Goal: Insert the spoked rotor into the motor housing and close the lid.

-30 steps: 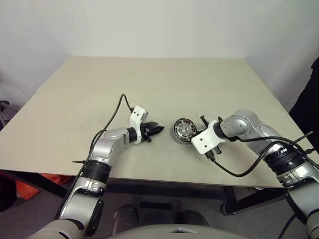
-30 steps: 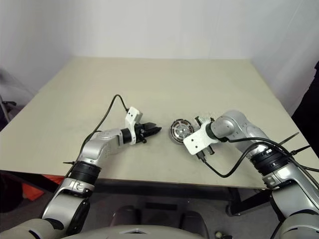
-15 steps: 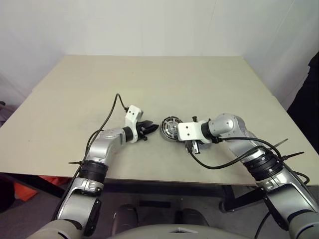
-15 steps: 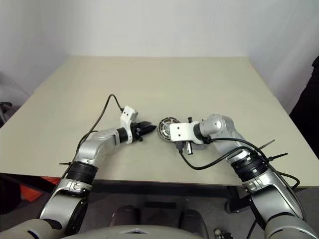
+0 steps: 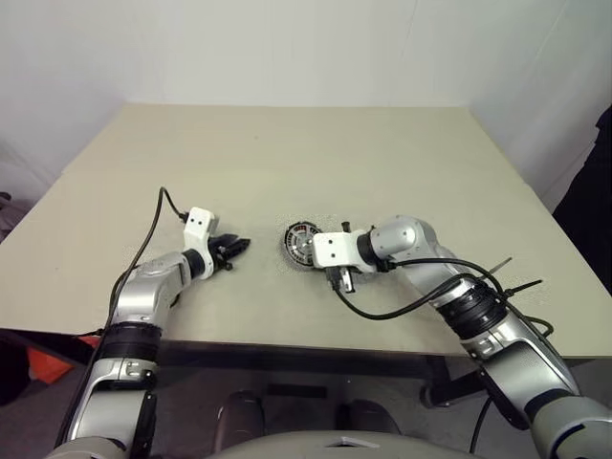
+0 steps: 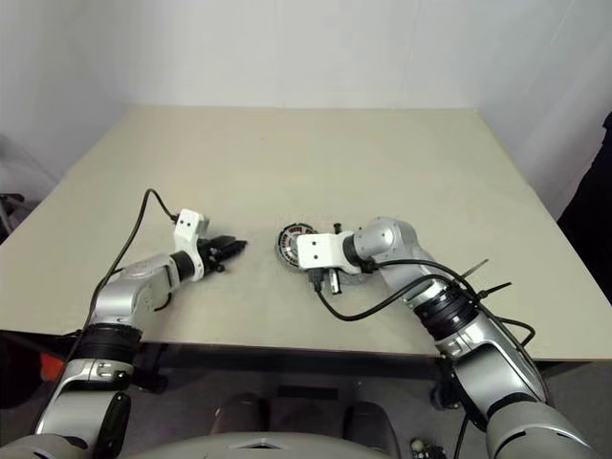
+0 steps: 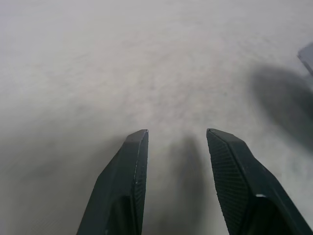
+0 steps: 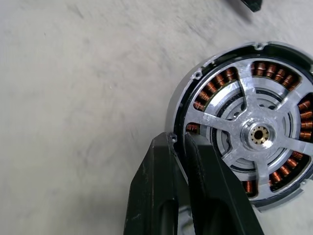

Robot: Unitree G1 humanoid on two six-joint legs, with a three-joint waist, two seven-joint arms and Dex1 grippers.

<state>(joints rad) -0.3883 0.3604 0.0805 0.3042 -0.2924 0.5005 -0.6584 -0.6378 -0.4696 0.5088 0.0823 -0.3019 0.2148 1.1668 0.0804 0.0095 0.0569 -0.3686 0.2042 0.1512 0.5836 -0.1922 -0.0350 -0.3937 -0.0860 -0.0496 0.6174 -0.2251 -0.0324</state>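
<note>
The motor housing [image 8: 213, 86], a round dark disc with copper windings, lies flat near the table's middle front [image 5: 298, 239]. The spoked rotor [image 8: 258, 133] sits inside it, silvery spokes and hub facing up. My right gripper [image 8: 178, 139] comes at it from the right and is shut on the housing's rim, one finger [image 8: 164, 161] outside and one inside. My left gripper [image 5: 235, 247] hovers low over bare table to the housing's left, a short gap away, open and empty, as the left wrist view [image 7: 176, 137] shows. The lid is out of view.
The beige table [image 5: 306, 153] stretches wide behind both arms, with its front edge close below them. Black cables loop from each wrist. A dark fingertip [image 8: 252, 4] of the other gripper peeks in at the edge of the right wrist view.
My right gripper has slid the housing leftward across the table while its wrist rolled. My left gripper has drawn away to the left, still open.
</note>
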